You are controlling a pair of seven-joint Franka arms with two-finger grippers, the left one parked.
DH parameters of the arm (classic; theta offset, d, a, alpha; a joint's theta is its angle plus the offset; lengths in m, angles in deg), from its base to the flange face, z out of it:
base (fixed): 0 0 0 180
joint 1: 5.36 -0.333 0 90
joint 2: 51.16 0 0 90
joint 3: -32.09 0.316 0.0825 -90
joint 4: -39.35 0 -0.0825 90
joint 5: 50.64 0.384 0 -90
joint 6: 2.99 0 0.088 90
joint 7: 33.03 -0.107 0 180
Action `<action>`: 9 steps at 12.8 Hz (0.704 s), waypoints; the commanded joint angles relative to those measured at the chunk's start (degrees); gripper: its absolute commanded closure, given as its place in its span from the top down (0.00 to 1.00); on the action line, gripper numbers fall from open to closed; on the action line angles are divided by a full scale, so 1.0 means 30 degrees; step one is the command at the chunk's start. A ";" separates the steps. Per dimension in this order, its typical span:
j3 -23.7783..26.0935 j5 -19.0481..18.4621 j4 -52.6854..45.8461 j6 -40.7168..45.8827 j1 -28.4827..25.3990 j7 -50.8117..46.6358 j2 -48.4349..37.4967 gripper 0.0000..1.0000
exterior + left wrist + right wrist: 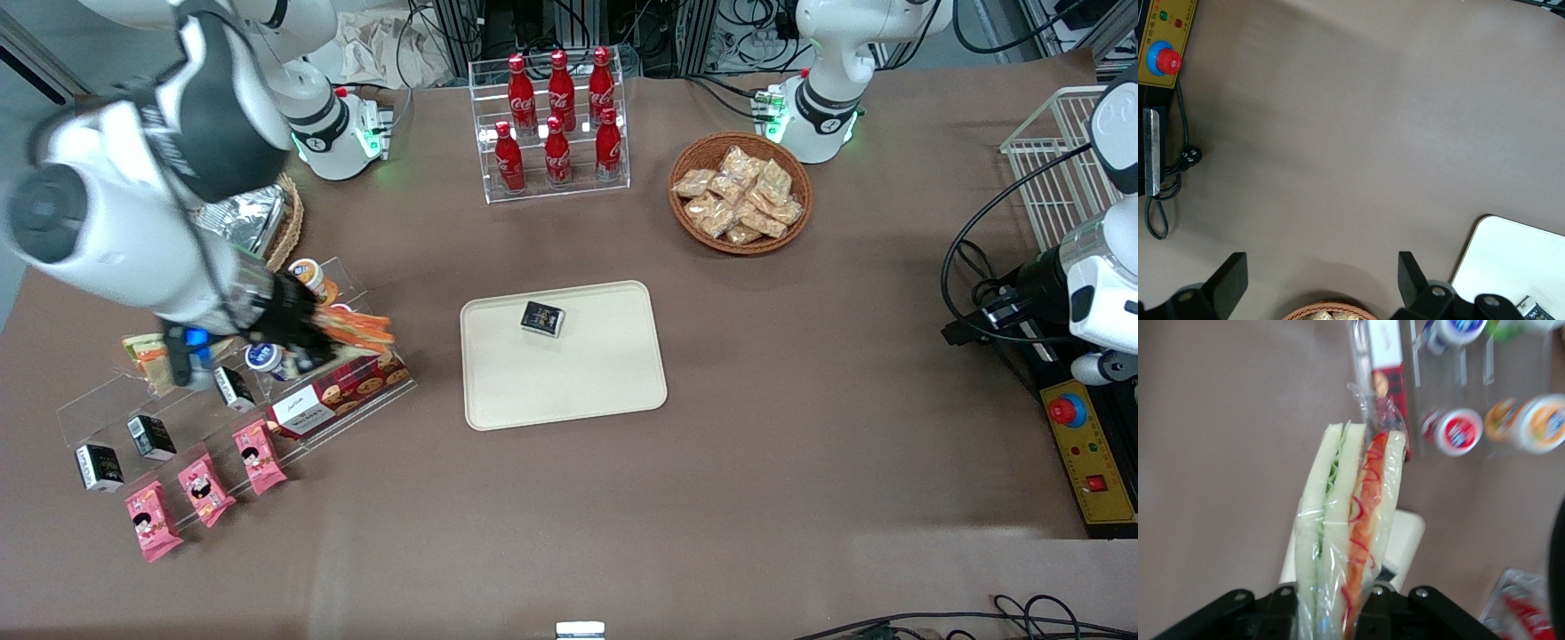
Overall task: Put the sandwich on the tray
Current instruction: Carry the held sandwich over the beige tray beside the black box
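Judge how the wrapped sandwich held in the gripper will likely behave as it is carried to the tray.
The sandwich probably squashes easily: pale soft bread sits between the jaws of the gripper. Its clear film looks slick and crinkled, so it may slip. It seems light for its size, and should lie flat on the tray without rolling.

The working arm has glossy white rounded shells, with a black band carrying pale lettering and a dark grey joint cap. Its gripper is matte black, a blue light glowing nearby. The fingers are black, with small silvery screws.
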 commanded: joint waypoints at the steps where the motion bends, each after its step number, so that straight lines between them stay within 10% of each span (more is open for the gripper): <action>1: -0.0271 0.0496 -0.0089 -0.1816 -0.1773 -0.2676 0.1530 0.02; 9: -0.0242 0.0554 -0.0030 -0.7383 -0.4709 -0.7252 0.5956 0.02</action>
